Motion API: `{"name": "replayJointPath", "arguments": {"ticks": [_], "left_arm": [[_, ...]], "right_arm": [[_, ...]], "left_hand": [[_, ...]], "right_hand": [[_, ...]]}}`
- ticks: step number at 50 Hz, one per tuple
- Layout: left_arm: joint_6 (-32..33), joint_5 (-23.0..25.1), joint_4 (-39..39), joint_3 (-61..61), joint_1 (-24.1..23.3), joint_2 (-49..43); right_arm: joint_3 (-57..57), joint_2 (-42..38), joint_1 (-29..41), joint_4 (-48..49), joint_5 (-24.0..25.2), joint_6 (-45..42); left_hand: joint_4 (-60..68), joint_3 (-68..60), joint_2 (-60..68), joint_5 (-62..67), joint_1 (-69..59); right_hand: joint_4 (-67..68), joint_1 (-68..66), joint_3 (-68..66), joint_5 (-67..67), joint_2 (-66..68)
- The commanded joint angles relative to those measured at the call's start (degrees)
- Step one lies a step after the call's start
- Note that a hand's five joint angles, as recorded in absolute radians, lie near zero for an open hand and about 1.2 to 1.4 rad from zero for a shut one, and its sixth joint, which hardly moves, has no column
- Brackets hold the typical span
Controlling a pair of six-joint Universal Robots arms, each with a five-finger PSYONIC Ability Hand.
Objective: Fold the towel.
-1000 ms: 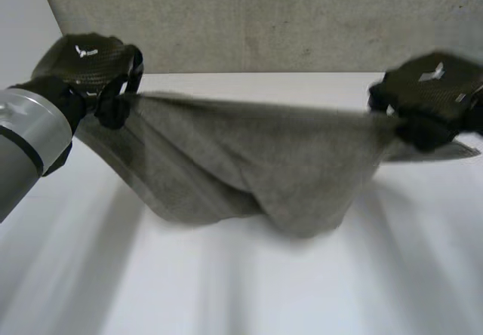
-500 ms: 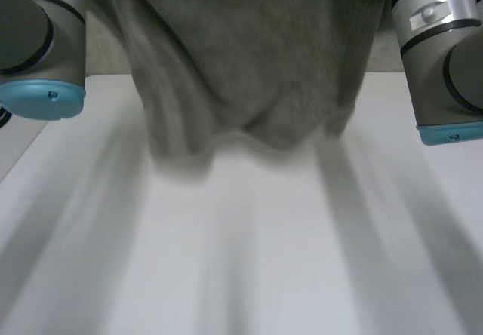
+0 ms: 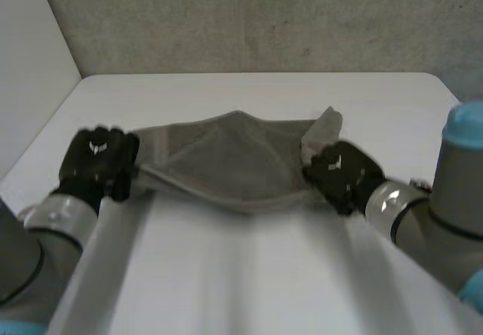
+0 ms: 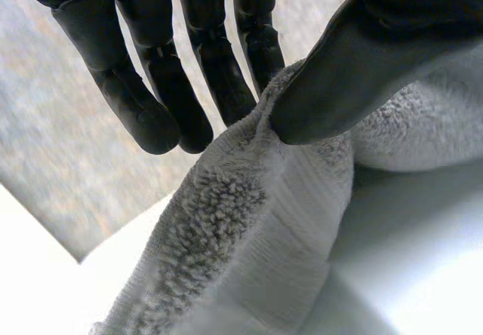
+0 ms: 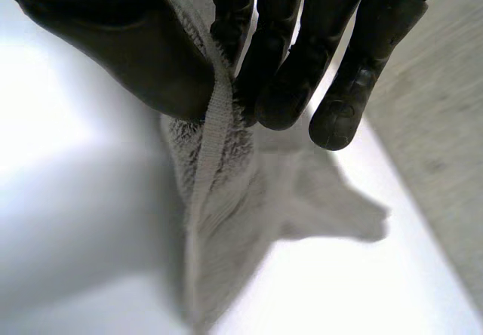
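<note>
A grey terry-cloth towel (image 3: pixel 226 161) lies loosely bunched across the middle of a white table (image 3: pixel 249 275), stretched between two black robot hands. The left hand (image 3: pixel 98 161) pinches the towel's left end between its thumb and straight fingers. The right hand (image 3: pixel 343 173) pinches the right end, thumb pressing the hem against its fingers. A rough grey wall (image 3: pixel 264 18) stands behind the table

The towel (image 3: pixel 234 161) is spanning the middle of the table (image 3: pixel 249 275), between the two hands. The left hand (image 3: pixel 98 161) is pinching its left end, the right hand (image 3: pixel 343 173) its right end, where a corner is poking up just behind that hand. Its near edge is held up off the table.
</note>
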State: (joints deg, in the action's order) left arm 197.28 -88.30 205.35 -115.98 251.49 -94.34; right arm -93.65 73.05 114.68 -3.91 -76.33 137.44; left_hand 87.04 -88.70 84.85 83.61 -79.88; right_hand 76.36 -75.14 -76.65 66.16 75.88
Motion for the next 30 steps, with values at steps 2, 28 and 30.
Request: {"name": "replayJointPath", "arguments": {"ticks": [2, 28, 30], "left_arm": [[3.02, -0.2, 2.86, -5.39, -0.13, 0.3], [4.7, -0.11, 6.56, -4.96, 3.65, -0.67], [4.7, -0.03, 6.56, -4.96, 3.83, -0.67]], "right_arm": [[-5.76, -2.03, 0.19, 3.9, -0.31, 0.89], [-7.52, 0.17, -9.64, 8.4, -3.21, 19.01], [-7.52, 0.17, -10.97, 7.6, -2.6, 18.48]], "left_hand": [[-7.04, 8.7, -4.85, -13.61, -0.12], [-7.04, 8.7, -4.85, -13.61, -0.12], [-7.04, 8.7, -4.85, -13.61, -0.12]], "right_hand": [[3.64, -4.86, -3.35, 3.84, 4.12], [-56.17, 54.94, 56.45, -55.97, -55.69], [-56.01, 54.79, 56.3, -55.82, -55.54]]}}
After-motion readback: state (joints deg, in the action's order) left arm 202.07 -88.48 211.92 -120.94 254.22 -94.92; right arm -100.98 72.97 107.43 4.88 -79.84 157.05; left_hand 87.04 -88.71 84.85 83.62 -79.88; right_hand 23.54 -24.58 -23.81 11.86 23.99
